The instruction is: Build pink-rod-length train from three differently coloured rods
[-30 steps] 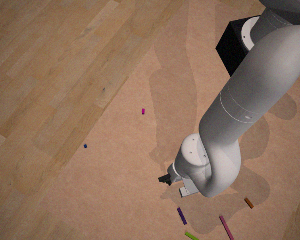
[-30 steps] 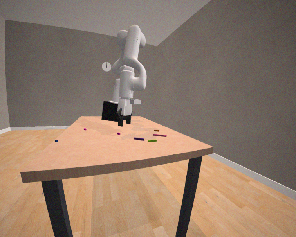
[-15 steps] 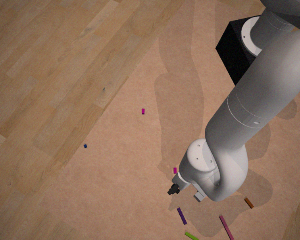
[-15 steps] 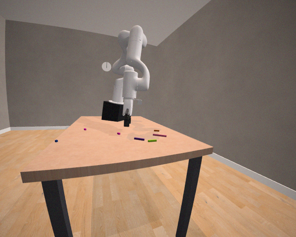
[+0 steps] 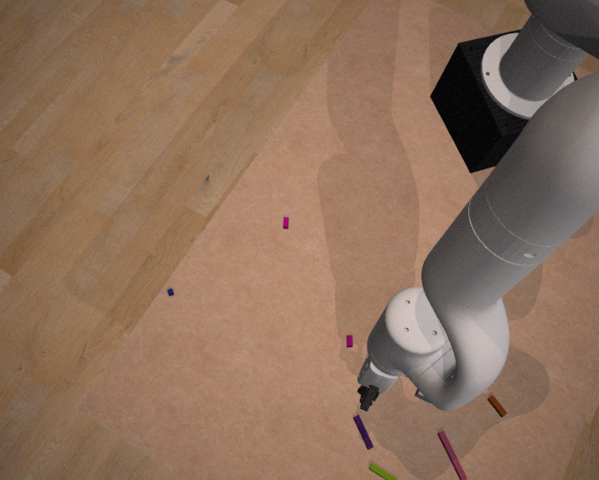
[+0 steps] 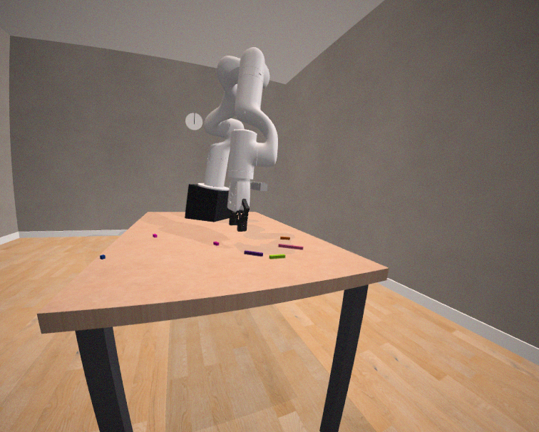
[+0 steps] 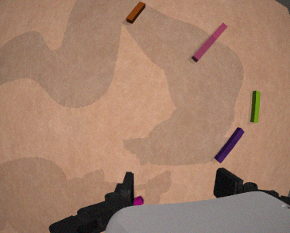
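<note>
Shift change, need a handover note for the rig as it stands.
Gripper: open, holding nothing, above the table.
Purple rod and lime rod nearby; pink rod beyond.
Blue rod, two magenta rods, orange rod: scattered.
Done: no train yet.
Left: whole train; purple, magenta, blue make nine.

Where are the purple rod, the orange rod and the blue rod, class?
purple rod (image 5: pixel 363 432) (image 6: pixel 253 253) (image 7: pixel 229 145): top, exterior, wrist; its middle
orange rod (image 5: pixel 497 405) (image 6: pixel 285 237) (image 7: pixel 136 12): same three views; its middle
blue rod (image 5: pixel 170 291) (image 6: pixel 102 256): top, exterior; its middle
</note>
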Robot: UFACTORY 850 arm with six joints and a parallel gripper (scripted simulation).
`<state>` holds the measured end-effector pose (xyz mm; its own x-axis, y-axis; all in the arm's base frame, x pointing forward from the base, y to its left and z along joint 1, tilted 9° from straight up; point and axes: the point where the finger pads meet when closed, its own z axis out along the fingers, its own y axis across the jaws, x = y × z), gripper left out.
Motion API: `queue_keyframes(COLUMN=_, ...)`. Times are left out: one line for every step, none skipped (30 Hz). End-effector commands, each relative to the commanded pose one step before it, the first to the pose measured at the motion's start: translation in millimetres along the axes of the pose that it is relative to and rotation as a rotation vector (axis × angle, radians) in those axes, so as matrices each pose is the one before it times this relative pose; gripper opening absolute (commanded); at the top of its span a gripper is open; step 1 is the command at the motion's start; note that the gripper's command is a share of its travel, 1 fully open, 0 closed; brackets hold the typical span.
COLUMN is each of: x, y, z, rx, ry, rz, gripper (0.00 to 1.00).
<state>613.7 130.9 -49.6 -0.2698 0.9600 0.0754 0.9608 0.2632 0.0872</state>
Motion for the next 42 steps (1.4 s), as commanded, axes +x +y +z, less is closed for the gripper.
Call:
queue_keyframes(x=6.35, y=3.19, z=-0.99, rx=-0.02136, ry=0.03009, rz=-0.16357, gripper=1.00)
queue_keyframes(x=0.86, y=0.44, z=0.01, rx=0.00002, ry=0.00003, rz=-0.02192, gripper=1.00)
queue_keyframes(x=0.82, y=0.44, z=0.01, rx=0.00002, ry=0.00002, rz=-0.02122, gripper=1.00)
queue_keyframes(x=0.97, y=0.55, z=0.01, rx=0.00003, ry=0.00003, rz=-0.02535, gripper=1.00)
queue_keyframes(x=1.05, y=0.62, z=0.01, rx=0.00003, ry=0.00003, rz=-0.02781, gripper=1.00)
queue_keyframes(x=1.05, y=0.66, z=0.01, rx=0.00003, ry=0.00003, rz=-0.02836, gripper=1.00)
queue_keyframes(x=1.03, y=0.69, z=0.01, rx=0.00003, ry=0.00003, rz=-0.02815, gripper=1.00)
queue_keyframes(x=1.00, y=0.71, z=0.01, rx=0.00002, ry=0.00003, rz=-0.02791, gripper=1.00)
queue_keyframes(x=0.98, y=0.73, z=0.01, rx=0.00002, ry=0.00003, rz=-0.02780, gripper=1.00)
queue_keyframes(x=0.96, y=0.76, z=0.01, rx=0.00002, ry=0.00003, rz=-0.02781, gripper=1.00)
queue_keyframes(x=0.94, y=0.78, z=0.01, rx=0.00002, ry=0.00003, rz=-0.02781, gripper=1.00)
queue_keyframes(x=0.92, y=0.80, z=0.01, rx=0.00002, ry=0.00003, rz=-0.02782, gripper=1.00)
queue_keyframes(x=0.90, y=0.83, z=0.01, rx=0.00002, ry=0.00003, rz=-0.02781, gripper=1.00)
queue_keyframes(x=0.88, y=0.85, z=0.01, rx=0.00002, ry=0.00003, rz=-0.02783, gripper=1.00)
queue_keyframes(x=0.86, y=0.87, z=0.01, rx=0.00002, ry=0.00003, rz=-0.02781, gripper=1.00)
queue_keyframes(x=0.00, y=0.00, z=0.00, rx=0.00000, ry=0.00000, rz=0.00000, gripper=1.00)
queue_keyframes(x=0.00, y=0.00, z=0.00, rx=0.00000, ry=0.00000, rz=0.00000, gripper=1.00)
queue_keyframes(x=2.45, y=2.63, z=0.02, rx=0.00006, ry=0.00008, rz=-0.08173, gripper=1.00)
queue_keyframes(x=0.60, y=0.75, z=0.01, rx=0.00001, ry=0.00002, rz=-0.02191, gripper=1.00)
queue_keyframes(x=0.57, y=0.74, z=0.00, rx=0.00001, ry=0.00002, rz=-0.02120, gripper=1.00)
queue_keyframes(x=0.66, y=0.90, z=0.01, rx=0.00002, ry=0.00002, rz=-0.02531, gripper=1.00)
queue_keyframes(x=0.70, y=1.00, z=0.01, rx=0.00002, ry=0.00002, rz=-0.02775, gripper=1.00)
queue_keyframes(x=0.69, y=1.04, z=0.01, rx=0.00002, ry=0.00002, rz=-0.02832, gripper=1.00)
queue_keyframes(x=0.66, y=1.05, z=0.01, rx=0.00002, ry=0.00002, rz=-0.02812, gripper=1.00)
queue_keyframes(x=0.62, y=1.06, z=0.00, rx=0.00002, ry=0.00002, rz=-0.02789, gripper=1.00)
queue_keyframes(x=0.59, y=1.07, z=0.00, rx=0.00002, ry=0.00002, rz=-0.02778, gripper=1.00)
queue_keyframes(x=0.57, y=1.09, z=0.00, rx=0.00002, ry=0.00002, rz=-0.02778, gripper=1.00)
queue_keyframes(x=0.54, y=1.10, z=0.00, rx=0.00002, ry=0.00002, rz=-0.02781, gripper=1.00)
queue_keyframes(x=0.51, y=1.12, z=0.00, rx=0.00002, ry=0.00002, rz=-0.02780, gripper=1.00)
queue_keyframes(x=0.48, y=1.13, z=0.00, rx=0.00002, ry=0.00002, rz=-0.02781, gripper=1.00)
queue_keyframes(x=0.45, y=1.14, z=0.00, rx=0.00002, ry=0.00002, rz=-0.02781, gripper=1.00)
queue_keyframes(x=0.42, y=1.15, z=0.00, rx=0.00002, ry=0.00002, rz=-0.02782, gripper=1.00)
queue_keyframes(x=0.00, y=0.00, z=0.00, rx=0.00000, ry=0.00000, rz=0.00000, gripper=1.00)
queue_keyframes(x=0.00, y=0.00, z=0.00, rx=0.00000, ry=0.00000, rz=0.00000, gripper=1.00)
queue_keyframes(x=1.16, y=3.42, z=0.01, rx=0.00005, ry=0.00005, rz=-0.08172, gripper=1.00)
queue_keyframes(x=0.24, y=0.94, z=0.00, rx=0.00001, ry=0.00001, rz=-0.02195, gripper=1.00)
queue_keyframes(x=0.21, y=0.91, z=0.00, rx=0.00001, ry=0.00001, rz=-0.02121, gripper=1.00)
queue_keyframes(x=0.23, y=1.09, z=0.00, rx=0.00001, ry=0.00002, rz=-0.02530, gripper=1.00)
queue_keyframes(x=0.23, y=1.21, z=0.00, rx=0.00002, ry=0.00002, rz=-0.02776, gripper=1.00)
queue_keyframes(x=0.20, y=1.24, z=0.00, rx=0.00002, ry=0.00002, rz=-0.02833, gripper=1.00)
queue_keyframes(x=0.17, y=1.23, z=0.00, rx=0.00002, ry=0.00002, rz=-0.02813, gripper=1.00)
queue_keyframes(x=0.13, y=1.23, z=0.00, rx=0.00002, ry=0.00002, rz=-0.02789, gripper=1.00)
